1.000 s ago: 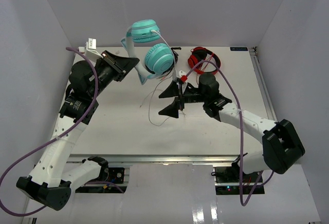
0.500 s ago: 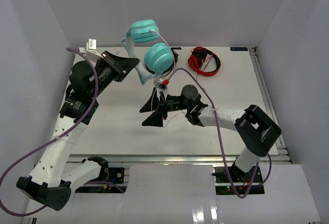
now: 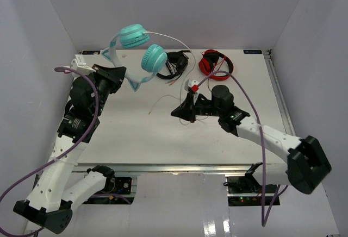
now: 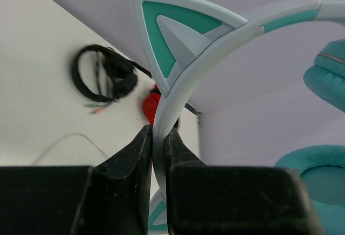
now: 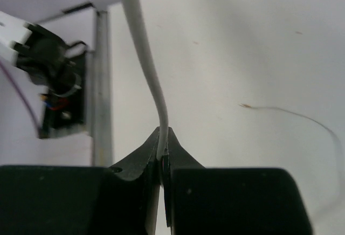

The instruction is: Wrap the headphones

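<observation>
Left hand [image 4: 159,135] closed tight on the headband [image 4: 180,81] of the headphones [image 3: 154,58], cups hanging just beyond its fingertips, above the bench [image 3: 136,133]. Right hand [image 5: 163,138] pinched shut on the cable [image 5: 144,57], which rises from it.

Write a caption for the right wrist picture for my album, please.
The right gripper pinches the headphones' thin white cable over the white table.

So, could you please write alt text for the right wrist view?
The right gripper is shut on a thin white cable that runs up out of frame. Behind it is the white table.
</observation>
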`<state>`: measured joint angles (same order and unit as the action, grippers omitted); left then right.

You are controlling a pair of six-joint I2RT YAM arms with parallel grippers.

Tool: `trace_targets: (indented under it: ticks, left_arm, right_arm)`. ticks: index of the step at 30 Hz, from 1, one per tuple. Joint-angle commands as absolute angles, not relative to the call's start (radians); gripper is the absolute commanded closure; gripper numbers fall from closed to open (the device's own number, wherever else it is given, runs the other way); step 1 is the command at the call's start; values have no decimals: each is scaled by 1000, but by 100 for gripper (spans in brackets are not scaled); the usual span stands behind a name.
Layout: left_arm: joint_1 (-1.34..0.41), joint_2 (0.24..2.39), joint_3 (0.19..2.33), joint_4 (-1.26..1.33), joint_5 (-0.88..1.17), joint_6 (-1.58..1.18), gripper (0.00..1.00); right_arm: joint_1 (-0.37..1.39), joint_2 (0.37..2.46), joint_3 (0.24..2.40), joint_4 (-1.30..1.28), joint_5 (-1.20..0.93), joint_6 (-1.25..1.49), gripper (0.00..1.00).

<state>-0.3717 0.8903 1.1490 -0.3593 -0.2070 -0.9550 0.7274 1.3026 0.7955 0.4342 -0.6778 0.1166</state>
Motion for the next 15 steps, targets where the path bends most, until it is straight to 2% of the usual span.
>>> trace_targets:
  ticks: [1, 5, 8, 11, 15]
  left_arm:
    - [-371, 991, 1206, -430, -419, -662, 100]
    - [-371, 1067, 1196, -487, -448, -479, 100]
    - [-371, 1094, 1161, -513, -396, -330, 100]
    - [-374, 1099, 1118, -520, -280, -203, 100]
    - [-391, 1100, 1087, -532, -98, -97, 100]
  right_arm:
    - [662, 1084, 822, -84, -380, -383, 92]
    - [586, 935, 801, -242, -42, -606, 92]
    - [523, 848, 839, -248, 198, -736, 92]
    - [439, 859, 952, -253, 256, -803, 92]
    - [408, 953, 1181, -307, 177, -765, 92]
